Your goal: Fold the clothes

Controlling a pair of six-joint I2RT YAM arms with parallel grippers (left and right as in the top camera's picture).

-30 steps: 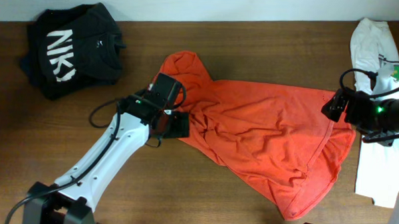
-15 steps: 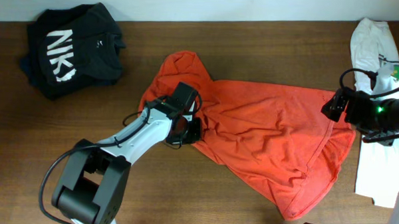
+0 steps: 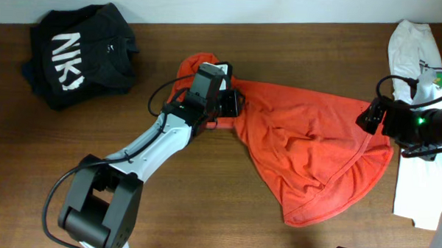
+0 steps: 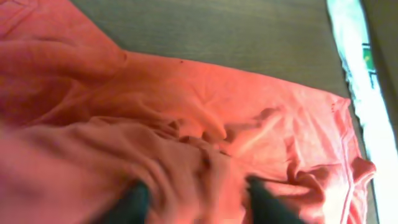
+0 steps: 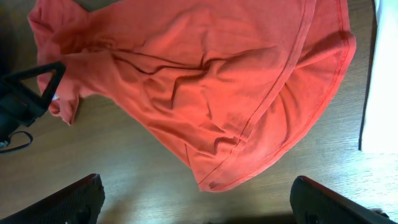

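The orange-red T-shirt lies crumpled across the middle of the wooden table. Its lettering is hidden. My left gripper is at the shirt's back left part, with bunched fabric between its fingers. The shirt fills the left wrist view. My right gripper hovers at the shirt's right edge. In the right wrist view its fingers are wide open and empty above bare wood, just in front of the shirt's hem.
A black garment with large white letters lies at the back left. A white garment lies along the right edge, and shows in the left wrist view and the right wrist view.
My left gripper has moved back and to the right, dragging the shirt's left part with it. The shirt's front hem has pulled in toward the left. The right arm has not moved.
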